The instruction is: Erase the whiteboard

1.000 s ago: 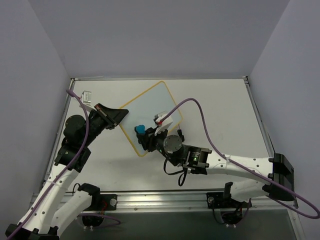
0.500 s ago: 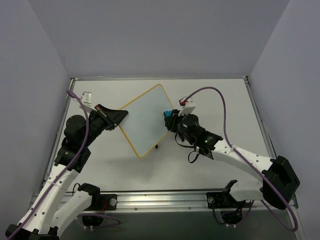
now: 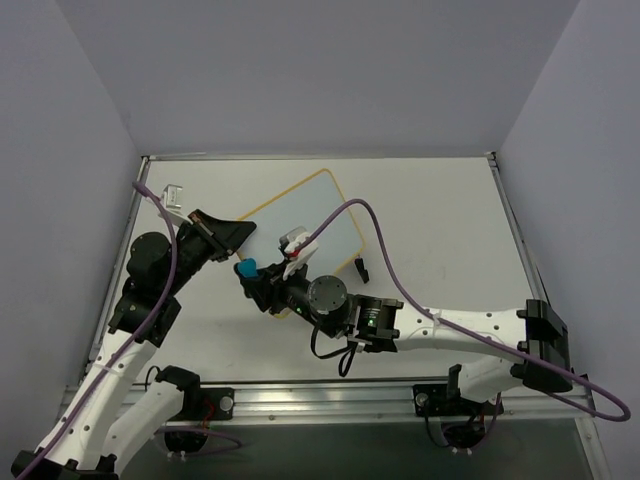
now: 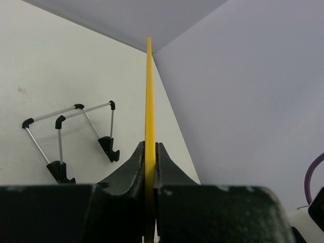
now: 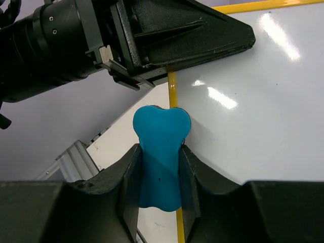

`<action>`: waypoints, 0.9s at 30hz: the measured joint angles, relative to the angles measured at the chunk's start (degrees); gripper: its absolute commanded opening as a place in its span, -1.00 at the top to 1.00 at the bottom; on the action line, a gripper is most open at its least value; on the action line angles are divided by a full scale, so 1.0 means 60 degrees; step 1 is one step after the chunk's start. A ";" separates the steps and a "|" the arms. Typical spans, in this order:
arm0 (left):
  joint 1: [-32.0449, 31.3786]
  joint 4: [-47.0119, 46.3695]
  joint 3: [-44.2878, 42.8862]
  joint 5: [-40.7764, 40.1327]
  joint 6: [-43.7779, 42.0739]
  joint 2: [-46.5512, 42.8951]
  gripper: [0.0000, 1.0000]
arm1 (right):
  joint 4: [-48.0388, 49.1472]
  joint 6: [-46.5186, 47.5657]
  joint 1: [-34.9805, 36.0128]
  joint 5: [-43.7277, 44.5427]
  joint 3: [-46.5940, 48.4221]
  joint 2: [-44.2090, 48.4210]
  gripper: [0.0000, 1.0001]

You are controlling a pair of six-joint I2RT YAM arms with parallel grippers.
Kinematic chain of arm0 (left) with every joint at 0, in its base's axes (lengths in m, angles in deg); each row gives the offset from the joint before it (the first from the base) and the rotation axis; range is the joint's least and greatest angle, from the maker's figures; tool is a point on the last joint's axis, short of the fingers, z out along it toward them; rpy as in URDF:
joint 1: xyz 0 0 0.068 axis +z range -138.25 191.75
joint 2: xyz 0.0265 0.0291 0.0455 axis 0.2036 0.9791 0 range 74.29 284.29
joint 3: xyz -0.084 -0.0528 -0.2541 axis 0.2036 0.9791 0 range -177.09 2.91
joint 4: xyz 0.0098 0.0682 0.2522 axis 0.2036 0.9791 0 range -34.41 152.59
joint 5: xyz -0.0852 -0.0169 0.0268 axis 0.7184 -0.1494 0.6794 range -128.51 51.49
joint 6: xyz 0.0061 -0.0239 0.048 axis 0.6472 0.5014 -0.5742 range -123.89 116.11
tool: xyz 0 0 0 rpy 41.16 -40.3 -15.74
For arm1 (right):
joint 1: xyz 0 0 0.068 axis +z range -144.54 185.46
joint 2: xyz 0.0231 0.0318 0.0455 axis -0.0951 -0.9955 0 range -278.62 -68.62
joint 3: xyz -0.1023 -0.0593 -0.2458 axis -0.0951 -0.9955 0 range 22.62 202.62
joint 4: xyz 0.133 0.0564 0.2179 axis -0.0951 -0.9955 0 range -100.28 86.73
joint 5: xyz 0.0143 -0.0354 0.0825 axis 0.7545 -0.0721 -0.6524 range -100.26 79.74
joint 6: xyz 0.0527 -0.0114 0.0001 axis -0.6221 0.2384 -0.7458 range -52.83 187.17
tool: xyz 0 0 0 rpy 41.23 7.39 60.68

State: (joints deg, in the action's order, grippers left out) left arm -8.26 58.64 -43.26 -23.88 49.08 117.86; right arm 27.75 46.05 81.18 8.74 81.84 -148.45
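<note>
Now that the right gripper (image 5: pixel 159 149), jaws clamped on the small blue foam eraser (image 5: pixel 162 121), has swept from far-right to near-left rim, a pass looks complete; the left gripper (image 4: pixel 150 147) pinches the yellow frame; the white rectangular whiteboard (image 3: pixel 300 212), mid-table, shows no writing.

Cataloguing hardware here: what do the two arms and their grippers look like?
The left arm and right arm have white shells and black joints; a purple cable trails each. The left gripper and right gripper are black with tapering fingers.
</note>
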 measured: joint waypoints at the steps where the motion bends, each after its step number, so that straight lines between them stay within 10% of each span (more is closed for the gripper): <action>1: 0.0000 -0.0066 0.0000 -0.0066 -0.0007 -0.0026 0.95 | 0.0004 0.0029 -0.0044 0.0004 0.0022 -0.0004 1.00; 9: -0.0004 0.0018 0.0000 -0.0259 -0.0011 -0.0120 0.95 | 0.0321 -0.0328 -0.1486 -0.0390 -0.0896 0.0546 1.00; 27: -0.0157 0.0441 -0.0321 0.0856 -0.0004 -0.0790 0.95 | -0.1949 -0.0040 -0.8710 -0.3490 -0.2925 0.1297 1.00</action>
State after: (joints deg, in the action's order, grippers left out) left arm -9.20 61.28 -45.18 -18.74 49.05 113.12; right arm 16.06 45.81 28.92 -12.19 64.29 -140.67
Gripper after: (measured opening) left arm 0.096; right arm 0.263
